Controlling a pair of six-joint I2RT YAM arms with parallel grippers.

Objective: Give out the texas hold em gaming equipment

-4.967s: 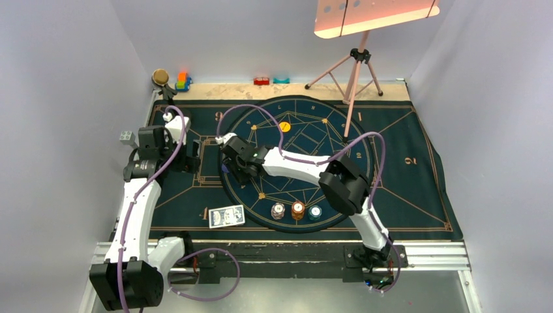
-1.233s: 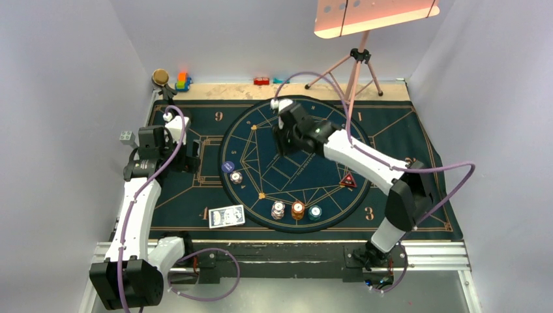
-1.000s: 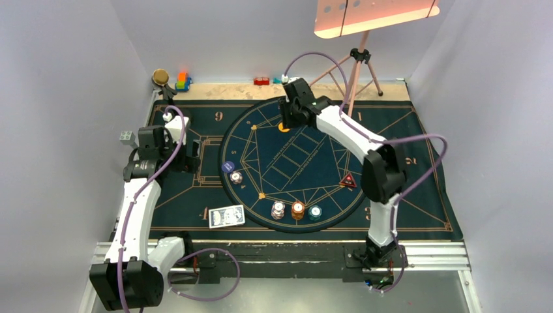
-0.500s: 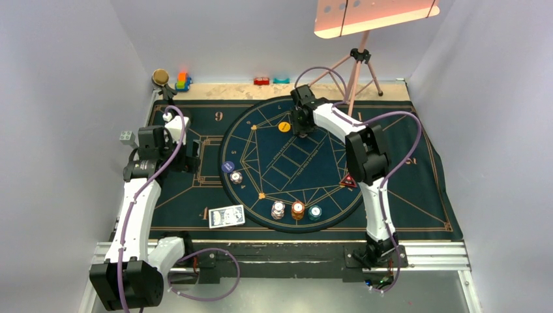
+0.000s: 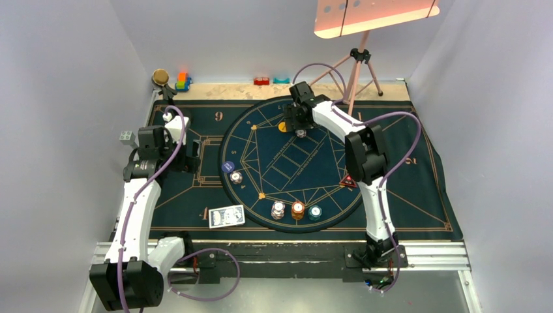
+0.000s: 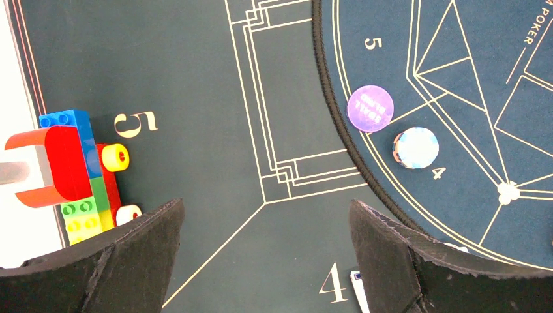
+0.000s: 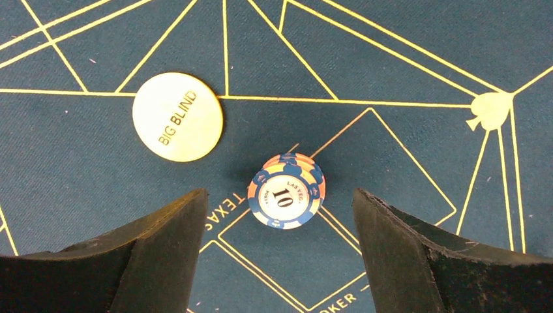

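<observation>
My right gripper [image 5: 298,119] is open over the far part of the round mat, just above a small blue-and-orange chip stack marked "10" [image 7: 285,197] that stands free on the mat [image 5: 300,133]. A yellow "BIG BLIND" disc [image 7: 177,126] lies beside it. My left gripper [image 6: 267,254] is open and empty over the mat's left side. A purple disc [image 6: 370,109] and a white chip [image 6: 417,147] lie near "4". Three chip stacks, white [image 5: 278,210], orange [image 5: 298,209] and teal [image 5: 315,211], stand at the near rim. A stack of banknotes lies to their left. The red triangular token [image 5: 347,180] shows beside the right arm.
Toy blocks [image 6: 72,169] sit at the mat's left edge, close to my left finger. More blocks [image 5: 182,81] and small red [image 5: 262,81] and teal [image 5: 281,80] pieces line the far edge. A tripod [image 5: 355,72] stands at the back right. A grey block [image 5: 125,137] lies left of the mat.
My right arm swung from the circle's left side to its far part. It let go of the chip stack beside the yellow disc and drew back slightly. The left arm has not moved.
</observation>
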